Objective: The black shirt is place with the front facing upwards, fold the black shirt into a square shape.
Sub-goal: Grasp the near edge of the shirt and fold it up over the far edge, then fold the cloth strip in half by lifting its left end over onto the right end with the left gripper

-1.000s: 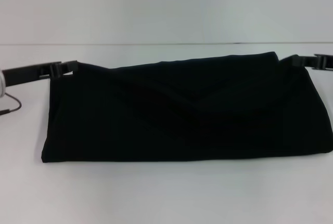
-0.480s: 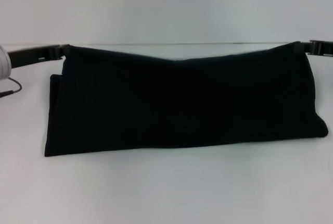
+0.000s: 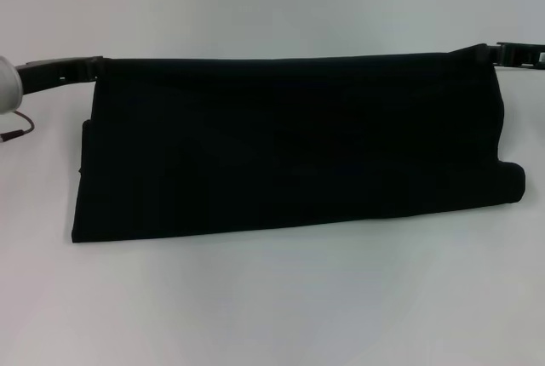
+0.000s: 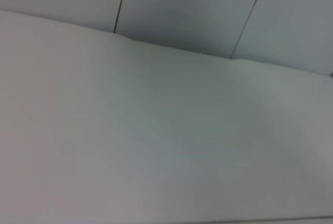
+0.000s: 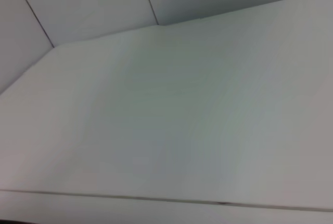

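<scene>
**Far Edge Pulled Taut, Cloth Ready to Be Laid Down**

While the near fold of the black shirt (image 3: pixel 289 145) rests on the white table (image 3: pixel 272 306), its far edge is now raised into a straight, level line, where a second ago it lay lower and slack, and half a second ago it sagged in the middle. The left gripper (image 3: pixel 95 66) has the corner at ten o'clock in the head view, and the right gripper (image 3: pixel 487 53) has the corner at two o'clock; each appears closed on the fabric, since the cloth hangs stretched between them, though the fingertips themselves are hard to make out against the black. Both have moved toward twelve o'clock. The shirt's end at three o'clock has curled into a small roll. Both wrist views show only bare table and wall panels.

A judgement: the lifted layer is tensioned for laying down flat. Uneven travel could skew the edges.
</scene>
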`<action>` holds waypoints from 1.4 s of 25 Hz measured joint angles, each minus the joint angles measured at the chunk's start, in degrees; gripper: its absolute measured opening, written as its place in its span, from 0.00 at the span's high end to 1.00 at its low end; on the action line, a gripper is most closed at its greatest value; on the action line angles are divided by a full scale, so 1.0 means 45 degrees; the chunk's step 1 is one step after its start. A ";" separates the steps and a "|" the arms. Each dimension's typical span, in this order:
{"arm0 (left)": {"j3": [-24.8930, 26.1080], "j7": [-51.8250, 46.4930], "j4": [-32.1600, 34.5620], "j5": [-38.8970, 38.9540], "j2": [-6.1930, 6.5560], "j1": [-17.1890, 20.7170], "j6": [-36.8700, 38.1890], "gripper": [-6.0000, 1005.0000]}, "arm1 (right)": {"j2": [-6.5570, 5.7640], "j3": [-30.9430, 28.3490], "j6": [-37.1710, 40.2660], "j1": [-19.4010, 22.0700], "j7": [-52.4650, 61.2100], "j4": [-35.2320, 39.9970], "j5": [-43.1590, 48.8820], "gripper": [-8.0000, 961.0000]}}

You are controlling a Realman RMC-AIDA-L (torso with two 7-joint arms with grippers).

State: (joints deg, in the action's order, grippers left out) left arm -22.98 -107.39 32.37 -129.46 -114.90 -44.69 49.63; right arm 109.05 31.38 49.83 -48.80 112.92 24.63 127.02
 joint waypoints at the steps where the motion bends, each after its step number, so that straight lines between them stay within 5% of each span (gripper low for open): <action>1: -0.0148 -0.0001 -0.0011 0.0020 -0.0038 -0.0015 -0.0166 0.87 | 0.0017 0.0110 -0.0178 -0.0054 -0.0005 -0.0096 0.0000 0.97; 13: -0.0699 -0.0033 -0.0334 0.0035 -0.0211 -0.0251 -0.1326 0.86 | 0.0261 0.0742 -0.1580 -0.0281 0.0040 -0.0529 -0.0073 0.95; 22: -0.0634 -0.0101 -0.0330 0.0424 -0.0624 -0.0264 -0.2566 0.85 | 0.0518 0.0941 -0.2194 -0.0353 -0.0082 -0.0189 -0.0004 0.88; 24: -0.0630 -0.0224 -0.0332 0.0561 -0.0674 -0.0264 -0.2911 0.85 | 0.0524 0.1173 -0.2504 -0.0360 -0.0028 -0.0137 -0.0001 0.78; 31: -0.0637 -0.0399 -0.0210 0.1374 -0.0672 -0.0045 -0.2903 0.59 | 0.0243 0.1223 -0.1938 -0.0222 0.0244 0.0068 0.0005 0.51; 35: -0.0643 -0.0412 0.0068 0.1496 -0.0445 0.0330 -0.0836 0.42 | -0.0086 0.1236 -0.0167 0.0226 0.1245 0.0642 0.0020 0.38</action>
State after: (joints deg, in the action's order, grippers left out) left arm -25.87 -109.25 32.68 -122.73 -116.90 -43.21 45.87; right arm 108.66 36.94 49.08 -47.78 118.52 27.52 127.11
